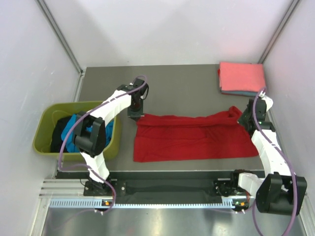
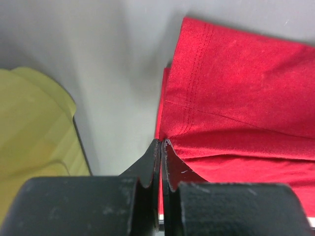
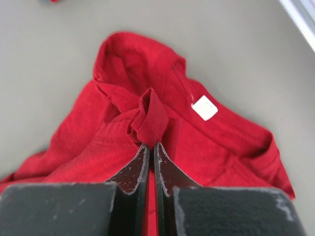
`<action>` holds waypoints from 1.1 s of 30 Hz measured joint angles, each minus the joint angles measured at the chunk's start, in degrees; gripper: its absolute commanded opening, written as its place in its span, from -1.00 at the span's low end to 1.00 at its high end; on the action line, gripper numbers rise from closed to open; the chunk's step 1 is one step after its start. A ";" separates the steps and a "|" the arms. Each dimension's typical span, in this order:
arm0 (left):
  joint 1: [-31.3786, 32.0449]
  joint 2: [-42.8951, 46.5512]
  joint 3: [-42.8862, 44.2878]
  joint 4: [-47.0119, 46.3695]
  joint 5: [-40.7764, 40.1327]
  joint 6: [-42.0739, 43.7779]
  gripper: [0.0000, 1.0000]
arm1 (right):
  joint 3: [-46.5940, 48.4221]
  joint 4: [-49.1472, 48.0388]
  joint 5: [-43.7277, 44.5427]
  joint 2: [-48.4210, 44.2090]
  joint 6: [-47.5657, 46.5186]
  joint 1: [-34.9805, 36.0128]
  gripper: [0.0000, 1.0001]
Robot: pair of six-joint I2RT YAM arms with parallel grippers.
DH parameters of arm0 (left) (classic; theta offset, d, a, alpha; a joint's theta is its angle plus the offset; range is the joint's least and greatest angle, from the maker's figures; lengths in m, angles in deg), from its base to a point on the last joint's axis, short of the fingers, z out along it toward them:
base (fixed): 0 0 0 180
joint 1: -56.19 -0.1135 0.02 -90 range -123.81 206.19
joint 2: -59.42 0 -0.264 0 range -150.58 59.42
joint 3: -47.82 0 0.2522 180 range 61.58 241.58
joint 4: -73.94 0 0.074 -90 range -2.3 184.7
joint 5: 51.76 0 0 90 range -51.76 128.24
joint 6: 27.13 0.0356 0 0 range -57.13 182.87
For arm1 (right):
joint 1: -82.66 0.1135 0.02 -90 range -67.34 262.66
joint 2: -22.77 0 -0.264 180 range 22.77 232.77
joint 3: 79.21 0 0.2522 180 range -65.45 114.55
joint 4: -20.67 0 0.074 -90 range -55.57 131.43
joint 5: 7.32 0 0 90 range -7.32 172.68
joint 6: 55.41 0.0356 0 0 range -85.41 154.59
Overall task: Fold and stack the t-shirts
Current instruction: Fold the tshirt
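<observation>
Right gripper [image 3: 151, 144] pinches a fold of the red shirt [image 1: 192, 137] near its collar. Left gripper [image 2: 161, 142] is clamped on its corner.

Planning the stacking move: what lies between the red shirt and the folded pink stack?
Only bare table between red shirt and pink stack, top view.

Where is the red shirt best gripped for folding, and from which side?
At its two far corners, from above: the red shirt is spread sideways, with its far edge lifted by both grippers. The left gripper is shut on the hemmed left corner, the right gripper on a raised fold at the right end.
</observation>
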 measured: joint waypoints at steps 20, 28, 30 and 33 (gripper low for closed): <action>3.43 7.93 -16.28 -1.44 -2.97 -1.86 -1.00 | -11.82 2.67 -2.21 -4.50 5.57 -0.98 -0.99; 4.81 8.00 -16.90 -2.21 -3.23 -2.67 -0.96 | -12.55 2.75 -1.99 -8.02 5.95 -1.31 -0.99; 5.22 8.00 -17.29 -2.21 -3.30 -2.97 -0.78 | -12.55 2.82 -1.92 -8.20 6.14 -1.46 -0.86; 6.10 8.00 -17.44 -1.68 -4.22 -3.63 -0.62 | -12.55 3.80 -1.92 -8.20 6.93 -1.49 -0.47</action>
